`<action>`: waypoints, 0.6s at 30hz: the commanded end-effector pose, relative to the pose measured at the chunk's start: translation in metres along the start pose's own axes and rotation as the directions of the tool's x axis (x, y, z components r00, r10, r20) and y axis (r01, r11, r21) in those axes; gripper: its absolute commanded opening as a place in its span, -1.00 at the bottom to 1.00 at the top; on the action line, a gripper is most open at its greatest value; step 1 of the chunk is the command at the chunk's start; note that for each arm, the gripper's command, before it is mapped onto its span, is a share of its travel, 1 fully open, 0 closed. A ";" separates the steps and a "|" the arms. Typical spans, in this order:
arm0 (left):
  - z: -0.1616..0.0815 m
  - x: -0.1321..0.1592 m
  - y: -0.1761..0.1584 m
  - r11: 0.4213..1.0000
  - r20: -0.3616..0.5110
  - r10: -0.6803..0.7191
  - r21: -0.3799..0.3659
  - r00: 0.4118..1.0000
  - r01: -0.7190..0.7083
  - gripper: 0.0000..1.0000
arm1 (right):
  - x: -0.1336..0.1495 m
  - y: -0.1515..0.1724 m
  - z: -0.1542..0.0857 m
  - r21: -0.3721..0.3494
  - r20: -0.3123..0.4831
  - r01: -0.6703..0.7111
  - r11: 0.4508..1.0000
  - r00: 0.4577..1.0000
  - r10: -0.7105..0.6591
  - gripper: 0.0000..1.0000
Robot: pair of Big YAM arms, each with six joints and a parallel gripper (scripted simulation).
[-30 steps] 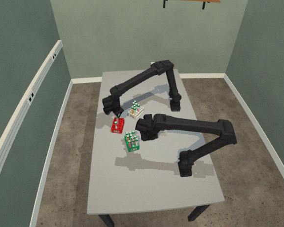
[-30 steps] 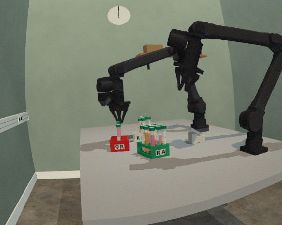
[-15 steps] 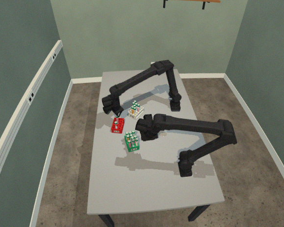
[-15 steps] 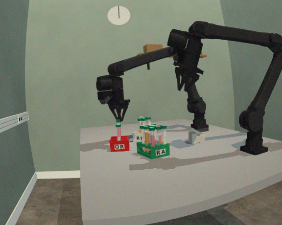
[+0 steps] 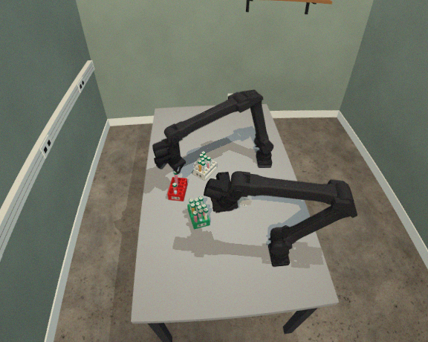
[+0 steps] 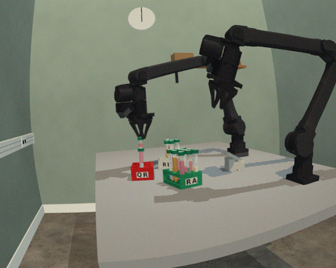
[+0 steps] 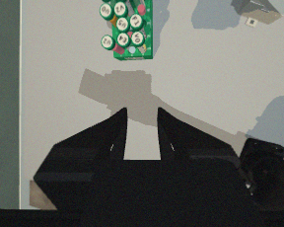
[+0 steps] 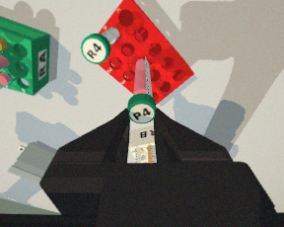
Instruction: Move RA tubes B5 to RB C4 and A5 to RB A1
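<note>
Matte grey tabletop: right gripper pinches a slim tube, apparently above red rack; left gripper gapes.

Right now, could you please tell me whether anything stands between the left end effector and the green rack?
Nothing visible stands between the left end effector and the green rack; the red rack sits off that path.
</note>
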State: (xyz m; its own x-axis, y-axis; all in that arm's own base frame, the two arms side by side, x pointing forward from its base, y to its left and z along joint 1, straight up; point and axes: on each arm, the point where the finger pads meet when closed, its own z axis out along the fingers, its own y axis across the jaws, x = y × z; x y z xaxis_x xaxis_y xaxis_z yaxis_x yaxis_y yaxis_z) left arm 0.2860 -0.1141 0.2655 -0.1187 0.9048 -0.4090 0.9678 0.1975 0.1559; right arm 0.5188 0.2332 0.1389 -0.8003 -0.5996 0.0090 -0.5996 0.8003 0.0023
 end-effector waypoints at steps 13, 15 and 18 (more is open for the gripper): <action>-0.012 -0.009 0.009 0.999 0.014 0.012 -0.032 1.000 -0.012 -0.40 | -0.016 0.006 -0.060 0.019 0.086 0.005 1.000 0.996 -0.007 -1.00; -0.012 -0.009 0.009 0.999 0.014 0.012 -0.032 1.000 -0.012 -0.40 | -0.016 0.006 -0.060 0.019 0.086 0.005 1.000 0.996 -0.007 -1.00; -0.012 -0.009 0.009 0.999 0.014 0.012 -0.032 1.000 -0.012 -0.40 | -0.016 0.006 -0.063 0.019 0.086 0.005 1.000 0.996 -0.007 -1.00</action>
State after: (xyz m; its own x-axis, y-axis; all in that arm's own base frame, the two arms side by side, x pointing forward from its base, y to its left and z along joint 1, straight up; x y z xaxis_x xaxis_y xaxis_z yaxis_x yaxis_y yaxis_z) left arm 0.2860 -0.1141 0.2655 -0.1187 0.9048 -0.4090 0.9678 0.1975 0.1559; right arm 0.5177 0.2327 0.1511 -0.8002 -0.5995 0.0153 -0.5995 0.8003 0.0037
